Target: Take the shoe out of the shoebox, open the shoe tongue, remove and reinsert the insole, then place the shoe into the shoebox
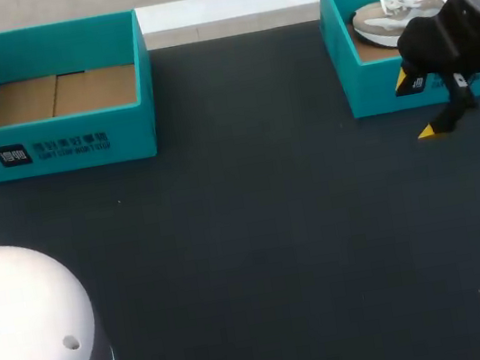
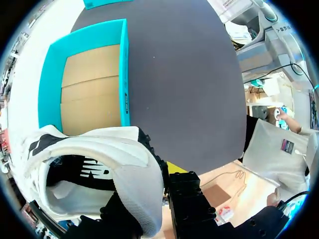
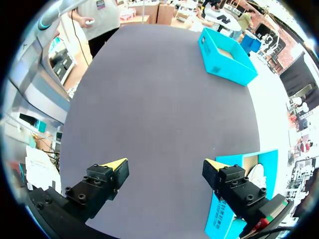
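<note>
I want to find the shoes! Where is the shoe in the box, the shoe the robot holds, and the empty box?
shoe in the box [image 1: 375, 23]: head view, on its grey toe.
held shoe [image 2: 130, 167]: left wrist view, on its white outer side.
empty box [image 1: 127, 129]: head view, on its front wall.

1. We see one piece of furniture that counts here: a table [image 1: 257, 232] with a dark, matte top, plain and of one colour all over.
2. Its far edge [image 1: 235, 35] runs straight across in the head view, and the top fills that view down to the near side.
3. We find a tiny pale speck [image 1: 118, 201] on the top, toward the left side.
4. Light lies evenly on the top with only soft, faint shading, and both wrist views show the same flat surface running out to its edges.
</note>
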Available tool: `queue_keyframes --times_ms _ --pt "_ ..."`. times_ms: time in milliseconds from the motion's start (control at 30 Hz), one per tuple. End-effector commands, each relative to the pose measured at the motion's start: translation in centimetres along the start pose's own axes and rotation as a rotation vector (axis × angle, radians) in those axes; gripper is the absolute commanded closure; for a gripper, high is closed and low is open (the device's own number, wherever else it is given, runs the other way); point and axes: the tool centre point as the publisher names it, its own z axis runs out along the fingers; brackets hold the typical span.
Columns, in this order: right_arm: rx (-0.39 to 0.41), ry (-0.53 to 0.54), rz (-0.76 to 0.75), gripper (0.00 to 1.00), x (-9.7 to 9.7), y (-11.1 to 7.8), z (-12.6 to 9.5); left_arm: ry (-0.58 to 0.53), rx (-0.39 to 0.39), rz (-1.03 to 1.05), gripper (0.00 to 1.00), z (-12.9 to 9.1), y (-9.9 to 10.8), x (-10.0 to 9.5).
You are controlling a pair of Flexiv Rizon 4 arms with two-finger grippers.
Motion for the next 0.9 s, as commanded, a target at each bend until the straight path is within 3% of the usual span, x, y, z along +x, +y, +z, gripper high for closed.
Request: queue_keyframes --times_ms 33,333,467,867,900 --pt "0.002 -0.001 0.000 0.00 0.1 0.0 0.1 0.049 -0.002 0.003 1.00 -0.1 -0.7 -2.4" --pt "0.002 -0.001 0.000 0.00 0.1 0.0 0.1 0.036 0.011 0.023 1.00 -0.1 -2.9 -5.0" --pt "0.002 -0.001 0.000 0.00 0.1 0.0 0.1 0.049 0.018 -0.003 1.00 -0.1 -4.2 -4.6" --pt "0.002 -0.001 0.000 0.00 0.1 0.0 0.1 0.049 0.018 -0.003 1.00 -0.1 -4.2 -4.6" --pt "0.002 -0.001 0.000 0.00 0.1 0.0 0.1 0.053 -0.021 0.155 1.00 -0.3 -4.6 -4.7"
